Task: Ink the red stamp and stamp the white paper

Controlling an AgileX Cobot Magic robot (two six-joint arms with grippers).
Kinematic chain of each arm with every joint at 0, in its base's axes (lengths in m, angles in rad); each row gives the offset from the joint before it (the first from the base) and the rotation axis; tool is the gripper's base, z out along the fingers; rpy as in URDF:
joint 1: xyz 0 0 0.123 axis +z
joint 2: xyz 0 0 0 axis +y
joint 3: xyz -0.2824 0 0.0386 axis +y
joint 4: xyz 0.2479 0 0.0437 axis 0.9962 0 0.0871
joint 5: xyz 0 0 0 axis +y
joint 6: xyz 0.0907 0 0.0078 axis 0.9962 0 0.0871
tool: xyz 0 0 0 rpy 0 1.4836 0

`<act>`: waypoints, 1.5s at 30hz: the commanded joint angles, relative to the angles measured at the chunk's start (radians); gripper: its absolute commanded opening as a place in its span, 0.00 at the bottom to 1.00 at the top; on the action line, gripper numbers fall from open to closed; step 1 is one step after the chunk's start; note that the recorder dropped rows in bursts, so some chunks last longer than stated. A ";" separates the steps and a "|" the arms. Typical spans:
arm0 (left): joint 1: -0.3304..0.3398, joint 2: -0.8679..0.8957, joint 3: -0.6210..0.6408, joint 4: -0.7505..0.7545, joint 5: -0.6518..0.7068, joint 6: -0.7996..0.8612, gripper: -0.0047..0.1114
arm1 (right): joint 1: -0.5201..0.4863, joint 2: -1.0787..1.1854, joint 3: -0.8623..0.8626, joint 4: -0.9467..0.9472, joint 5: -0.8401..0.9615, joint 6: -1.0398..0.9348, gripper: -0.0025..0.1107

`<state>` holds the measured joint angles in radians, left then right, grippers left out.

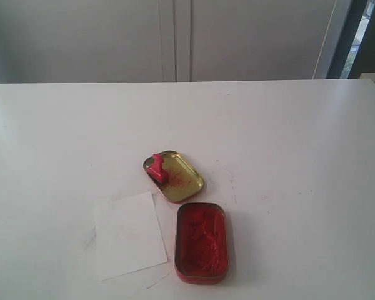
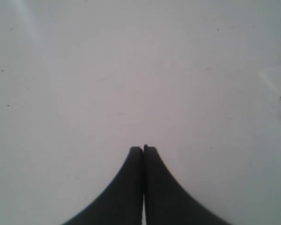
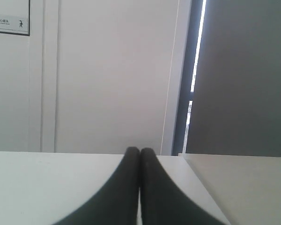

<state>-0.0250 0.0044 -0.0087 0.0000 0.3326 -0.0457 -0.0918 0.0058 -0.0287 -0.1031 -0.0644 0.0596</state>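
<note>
My left hand (image 2: 143, 149) and right hand (image 3: 139, 150) each have fingers pressed together, holding nothing. The red stamp (image 1: 156, 167) sits on the gold lid (image 1: 189, 178) on the table (image 1: 287, 156). The white paper (image 1: 129, 234) lies nearer, just left of the red ink tin (image 1: 200, 278).

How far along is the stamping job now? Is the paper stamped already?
Done: the ink tin stands open, and the red stamp rests on the gold lid beside it. In hand: nothing; the left gripper and the right gripper are both shut and empty, away from the stamp. Left: pick up the stamp, press it into the ink, then onto the white paper, which shows no clear red print.
</note>
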 commanded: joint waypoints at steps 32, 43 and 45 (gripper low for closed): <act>0.002 -0.004 0.009 0.000 0.004 -0.003 0.04 | 0.003 0.673 -0.653 0.112 0.611 0.005 0.02; 0.002 -0.004 0.009 0.000 0.004 -0.003 0.04 | 0.003 0.800 -0.708 0.112 0.557 0.005 0.02; 0.002 -0.004 0.009 0.000 0.004 -0.003 0.04 | 0.003 0.800 -0.708 0.110 0.544 0.005 0.02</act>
<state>-0.0250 0.0044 -0.0087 0.0000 0.3326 -0.0457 -0.0894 0.8039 -0.7269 0.0054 0.5088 0.0635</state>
